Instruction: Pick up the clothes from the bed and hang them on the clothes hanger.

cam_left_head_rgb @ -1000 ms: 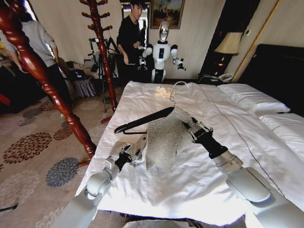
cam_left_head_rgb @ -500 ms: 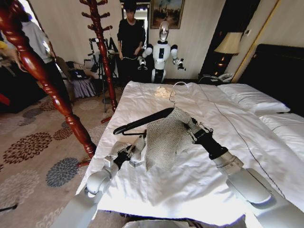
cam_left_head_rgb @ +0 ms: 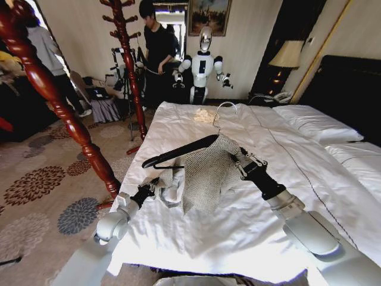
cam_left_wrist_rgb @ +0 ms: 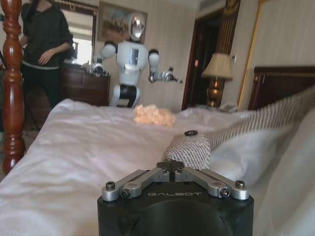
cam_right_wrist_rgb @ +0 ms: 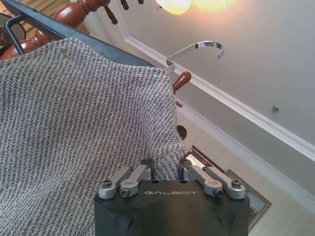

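I have the jacket half on the hanger, held up over the bed's foot end.

My right gripper (cam_left_head_rgb: 242, 164) has its fingers clamped on the speckled knit of the jacket (cam_left_head_rgb: 205, 176), holding it and the black hanger (cam_left_head_rgb: 178, 152) clear above the white bed (cam_left_head_rgb: 250, 226); one hanger shoulder is under the knit, the other sticks out bare toward the bed's left edge, silver hook (cam_left_head_rgb: 221, 113) pointing up. My left gripper (cam_left_head_rgb: 153, 186) sits low near the left edge, fingers closed on a cuff of the jacket (cam_left_wrist_rgb: 189, 150).
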